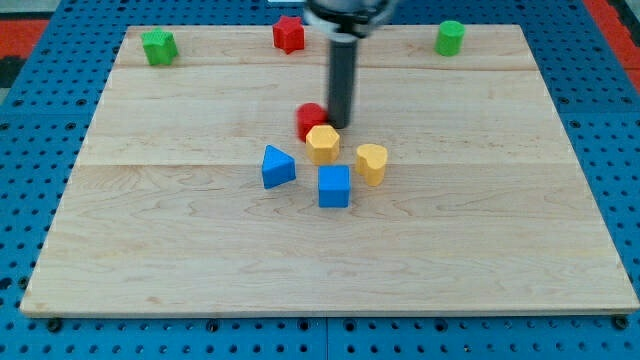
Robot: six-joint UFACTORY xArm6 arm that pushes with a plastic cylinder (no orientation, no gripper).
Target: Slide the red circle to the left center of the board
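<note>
The red circle [309,119] stands near the middle of the wooden board [150,230], partly behind the yellow hexagon block [322,143], which touches it from below. My tip [341,124] is at the red circle's right side, touching or almost touching it, and just above the yellow hexagon. The dark rod rises from the tip to the view's top.
A yellow heart-shaped block [371,162] lies to the right of the hexagon, a blue cube [334,186] below it, a blue triangle [277,166] to its lower left. A green block [158,46], a red star-like block [288,33] and a green cylinder [450,38] stand along the top edge.
</note>
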